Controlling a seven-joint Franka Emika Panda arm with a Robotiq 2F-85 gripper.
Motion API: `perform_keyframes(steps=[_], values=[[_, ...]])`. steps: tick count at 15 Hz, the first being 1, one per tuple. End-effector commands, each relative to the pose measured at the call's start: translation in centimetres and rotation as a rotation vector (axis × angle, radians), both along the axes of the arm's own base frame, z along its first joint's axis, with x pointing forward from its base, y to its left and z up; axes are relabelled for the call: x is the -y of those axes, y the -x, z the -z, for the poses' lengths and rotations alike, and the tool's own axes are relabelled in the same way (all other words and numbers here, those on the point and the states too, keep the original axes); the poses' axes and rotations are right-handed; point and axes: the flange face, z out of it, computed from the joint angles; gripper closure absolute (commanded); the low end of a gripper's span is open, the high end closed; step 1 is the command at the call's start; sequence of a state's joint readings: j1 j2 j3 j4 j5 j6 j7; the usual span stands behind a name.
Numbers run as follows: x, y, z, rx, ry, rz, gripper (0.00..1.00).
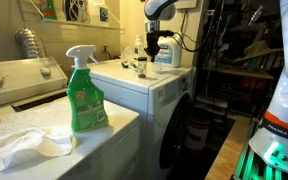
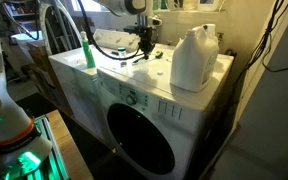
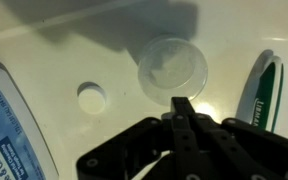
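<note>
My gripper [image 3: 182, 103] is shut with its fingers pressed together and holds nothing. It hangs just above the white top of a washing machine [image 2: 134, 85]. A clear round plastic cup [image 3: 171, 67] lies right beyond the fingertips. A small white cap [image 3: 90, 97] lies left of it. A white detergent jug with a blue label [image 3: 9, 130] is at the left edge, and a green and white brush [image 3: 274, 90] at the right edge. The gripper also shows in both exterior views [image 1: 151, 45] [image 2: 144, 45], with the jug [image 2: 194, 58] close beside it.
A green spray bottle [image 1: 84, 95] and a crumpled white cloth [image 1: 24, 148] lie on a nearer laundry machine. A tap [image 1: 24, 45] is at the back. The washer has a round front door [image 2: 142, 135]. Cables hang behind the arm.
</note>
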State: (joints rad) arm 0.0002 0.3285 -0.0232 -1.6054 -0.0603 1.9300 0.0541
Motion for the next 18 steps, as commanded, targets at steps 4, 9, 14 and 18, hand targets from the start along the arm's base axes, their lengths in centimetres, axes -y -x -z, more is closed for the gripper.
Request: perform_keyframes(steps=[4,9,14,18], values=[[0.4,0.1,0.9,0.020,-0.010,-0.019,0.99],[0.5,-0.1,1.4,0.060,-0.017,-0.036,0.99],[0.6,-0.3,2.5,0.088,-0.029,-0.053,0.99],[0.9,-0.2,4.3,0.098,-0.028,-0.063,0.99]])
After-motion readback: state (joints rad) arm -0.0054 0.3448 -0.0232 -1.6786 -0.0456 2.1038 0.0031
